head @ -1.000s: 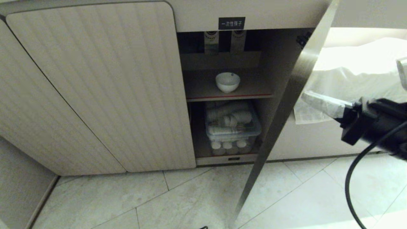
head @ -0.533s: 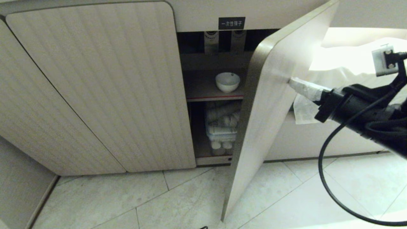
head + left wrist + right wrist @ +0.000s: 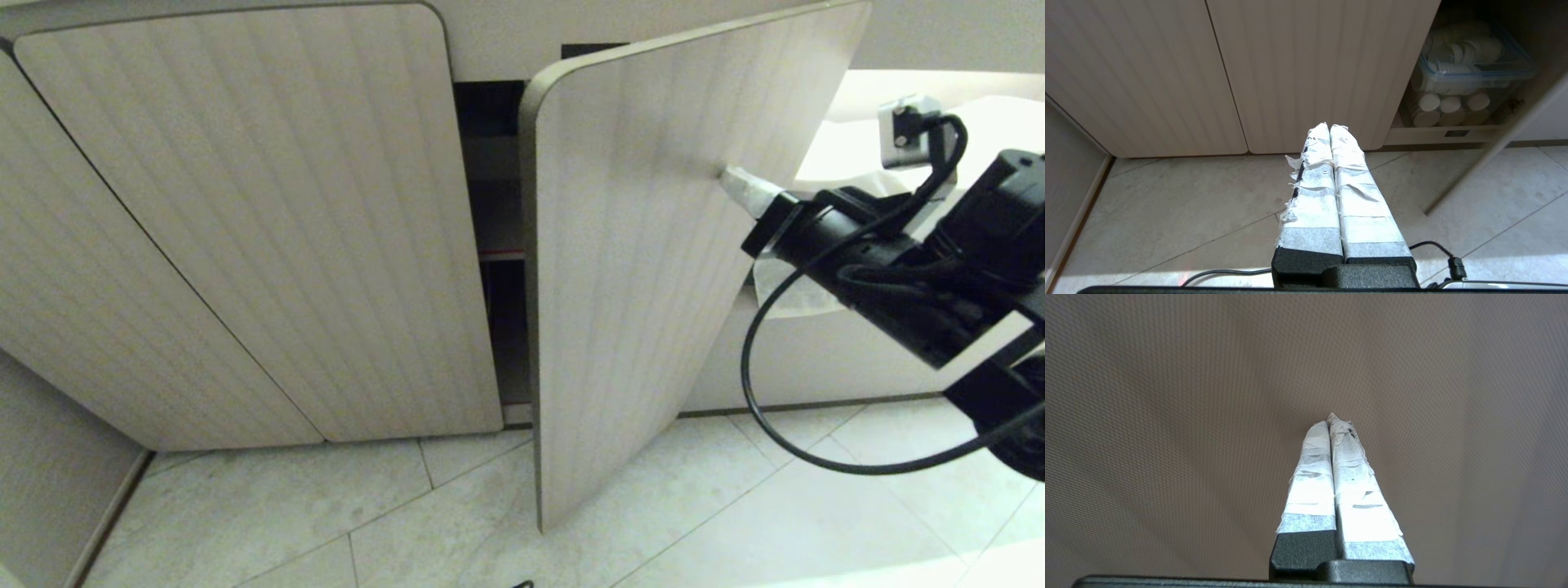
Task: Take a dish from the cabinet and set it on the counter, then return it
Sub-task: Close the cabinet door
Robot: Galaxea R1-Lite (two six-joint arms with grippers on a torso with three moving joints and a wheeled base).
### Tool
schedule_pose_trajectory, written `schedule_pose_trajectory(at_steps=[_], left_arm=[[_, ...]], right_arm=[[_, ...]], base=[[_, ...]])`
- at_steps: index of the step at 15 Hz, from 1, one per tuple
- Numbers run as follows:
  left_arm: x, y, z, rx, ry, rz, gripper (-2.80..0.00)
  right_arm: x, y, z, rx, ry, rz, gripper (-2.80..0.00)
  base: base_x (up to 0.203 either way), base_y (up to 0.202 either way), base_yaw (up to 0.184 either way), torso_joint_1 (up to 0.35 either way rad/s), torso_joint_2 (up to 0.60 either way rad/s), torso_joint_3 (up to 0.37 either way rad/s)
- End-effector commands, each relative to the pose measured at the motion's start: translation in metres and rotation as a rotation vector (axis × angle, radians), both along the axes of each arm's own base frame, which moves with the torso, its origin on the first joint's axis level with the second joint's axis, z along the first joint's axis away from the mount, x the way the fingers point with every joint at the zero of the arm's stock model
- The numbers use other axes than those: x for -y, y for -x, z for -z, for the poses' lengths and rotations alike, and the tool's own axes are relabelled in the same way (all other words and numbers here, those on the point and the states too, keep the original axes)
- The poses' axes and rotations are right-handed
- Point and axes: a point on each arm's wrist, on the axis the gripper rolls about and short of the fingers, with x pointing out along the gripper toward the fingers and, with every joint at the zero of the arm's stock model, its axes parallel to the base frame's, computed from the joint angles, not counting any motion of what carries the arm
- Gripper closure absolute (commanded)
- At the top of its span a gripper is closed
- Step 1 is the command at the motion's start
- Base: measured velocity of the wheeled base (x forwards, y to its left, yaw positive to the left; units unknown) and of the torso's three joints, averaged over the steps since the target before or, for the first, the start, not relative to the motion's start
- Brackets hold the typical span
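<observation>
The right gripper, its taped fingers pressed together and holding nothing, has its tip touching the outer ribbed face of the cabinet door, which stands just ahead of it, part-way swung across the opening. Beyond that door, the cabinet shows only a dark slit of interior, so the dish cannot be seen. The left gripper, also pinched together and empty, hangs low over the floor tiles, with the bin of stacked cups farther off past its tip.

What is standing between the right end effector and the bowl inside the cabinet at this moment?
The beige ribbed cabinet door. It stands nearly shut across the opening, and the right end effector, fingers shut, touches its outer face. The bowl is not visible; only a dark sliver of the cabinet interior shows beside the door's free edge.
</observation>
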Motion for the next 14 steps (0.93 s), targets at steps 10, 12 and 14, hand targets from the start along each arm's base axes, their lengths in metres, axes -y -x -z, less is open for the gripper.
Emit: schedule_pose_trajectory(at_steps=[10,12,14], left_arm=[[0.000,0.000,0.000,0.001,0.001,0.000,0.00],[0.000,0.000,0.000,0.001,0.001,0.000,0.00],[0.000,0.000,0.000,0.001,0.001,0.000,0.00]], right_arm=[[-0.013,-0.023,0.026,-0.025,-0.057,0.225,0.00],[-0.007,-0.011,0.029,-0.035,-0.049,0.225,0.00],[-0.003,-0.001,0.029,-0.033,-0.050,0.224,0.00]], base=[[0.000,0.000,0.000,0.000,0.00,0.000],[0.000,0.000,0.000,0.000,0.00,0.000],[0.000,0.000,0.000,0.000,0.00,0.000]])
